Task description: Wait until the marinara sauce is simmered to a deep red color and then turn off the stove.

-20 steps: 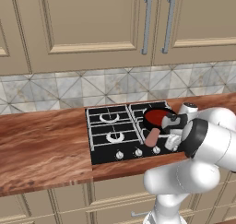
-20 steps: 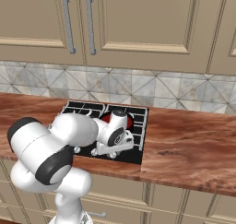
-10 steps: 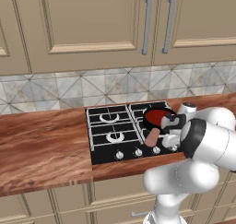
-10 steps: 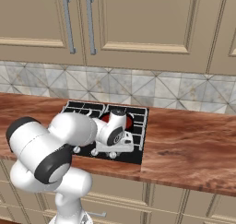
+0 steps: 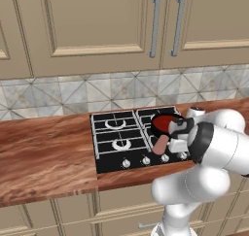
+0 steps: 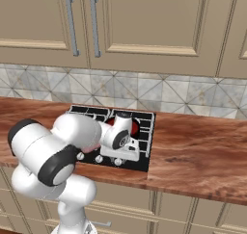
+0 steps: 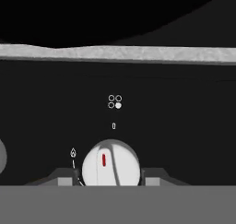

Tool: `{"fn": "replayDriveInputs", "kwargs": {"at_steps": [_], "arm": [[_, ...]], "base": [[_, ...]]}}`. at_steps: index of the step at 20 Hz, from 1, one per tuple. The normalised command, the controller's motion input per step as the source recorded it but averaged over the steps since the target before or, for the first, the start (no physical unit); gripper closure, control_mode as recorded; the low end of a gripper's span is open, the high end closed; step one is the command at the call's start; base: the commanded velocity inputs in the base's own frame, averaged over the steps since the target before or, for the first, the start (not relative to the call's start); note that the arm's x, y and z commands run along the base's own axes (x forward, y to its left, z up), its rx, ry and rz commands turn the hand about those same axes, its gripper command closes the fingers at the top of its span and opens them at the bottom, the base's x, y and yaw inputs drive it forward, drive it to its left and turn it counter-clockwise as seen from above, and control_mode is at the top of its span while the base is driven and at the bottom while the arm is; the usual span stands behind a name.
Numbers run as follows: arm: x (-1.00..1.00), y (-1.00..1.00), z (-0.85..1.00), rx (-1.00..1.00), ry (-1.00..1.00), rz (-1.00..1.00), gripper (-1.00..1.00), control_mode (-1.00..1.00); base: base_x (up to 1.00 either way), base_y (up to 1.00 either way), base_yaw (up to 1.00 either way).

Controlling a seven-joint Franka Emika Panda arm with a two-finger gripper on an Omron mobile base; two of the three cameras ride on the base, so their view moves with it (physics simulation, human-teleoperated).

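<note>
While the hand sits low at the stove's (image 5: 116, 140) near right front, the gripper (image 7: 111, 181) lies straight over one silver knob (image 7: 111, 165), its dark finger tips flanking the knob left and right. Jaws drawn in to the knob's width; reads as a grip on the knob, though actual contact is partly cut off at the lower edge of the hand view.

Knob's red mark points roughly toward the "0" printed just beyond it; flame symbol off to its left. Burner diagram above marks one of four dots, which I judge to be the pan's burner.

Marinara sauce (image 5: 165, 121): deep red disc in the small black pan (image 5: 156, 126) on the near right burner, just beyond the hand. Pan's pinkish handle (image 5: 161, 143) runs toward the near edge, close beside the wrist on its left.

Coming move, as I judge it, is a twist about the knob's own axis, no travel needed. Room: neighbouring knobs (image 5: 146, 160) lie to the left along the front strip; pan handle is the nearest thing to clip. Wood counter (image 5: 44, 157) open on both sides.
</note>
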Motion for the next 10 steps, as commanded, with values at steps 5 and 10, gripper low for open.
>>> {"fn": "replayDriveInputs", "kwargs": {"at_steps": [5, 10], "arm": [[0.0, 0.0, 0.0, 0.0, 0.08, -0.22, 1.0, -1.0], [0.0, 0.0, 0.0, 0.0, 0.06, -0.22, 1.0, -1.0]], "base": [[0.0, 0.0, 0.0], [0.0, 0.0, 0.0]]}}
